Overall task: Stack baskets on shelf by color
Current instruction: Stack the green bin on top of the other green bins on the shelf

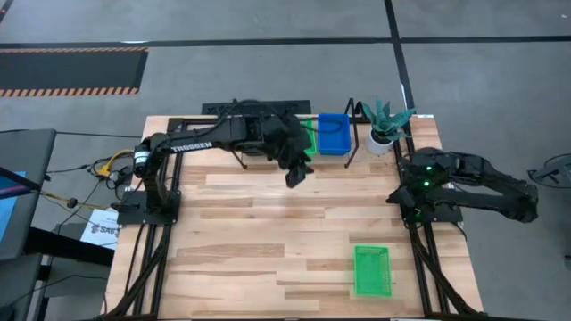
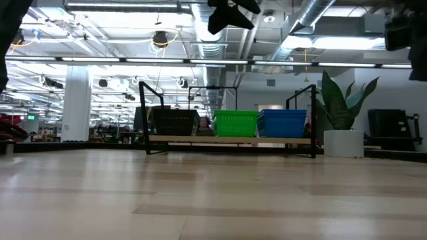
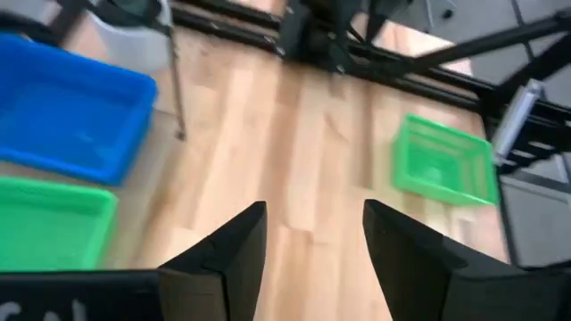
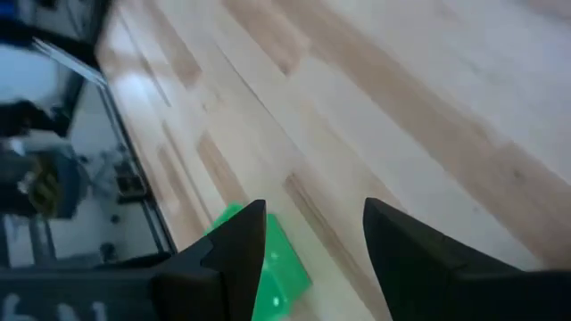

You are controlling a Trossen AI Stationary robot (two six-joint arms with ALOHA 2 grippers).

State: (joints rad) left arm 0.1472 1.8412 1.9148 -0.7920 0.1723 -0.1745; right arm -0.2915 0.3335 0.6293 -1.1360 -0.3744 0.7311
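On the light-wood shelf (image 2: 230, 139) at the table's far edge stand a black basket (image 2: 175, 122), a green basket (image 2: 236, 123) and a blue basket (image 2: 282, 123) side by side. One more green basket (image 1: 372, 270) lies flat on the tabletop near the right front. My left gripper (image 1: 299, 171) hangs open above the table just in front of the shelf, with nothing between its fingers (image 3: 227, 254). My right gripper (image 1: 403, 191) is half open and closing at the table's right edge, slanting down toward the loose green basket (image 4: 268, 272).
A white pot with a green plant (image 1: 384, 132) stands at the shelf's right end. Black wire frames (image 2: 152, 110) rise from the shelf's ends. Bare wooden tabletop (image 1: 268, 232) stretches between the shelf and the loose green basket.
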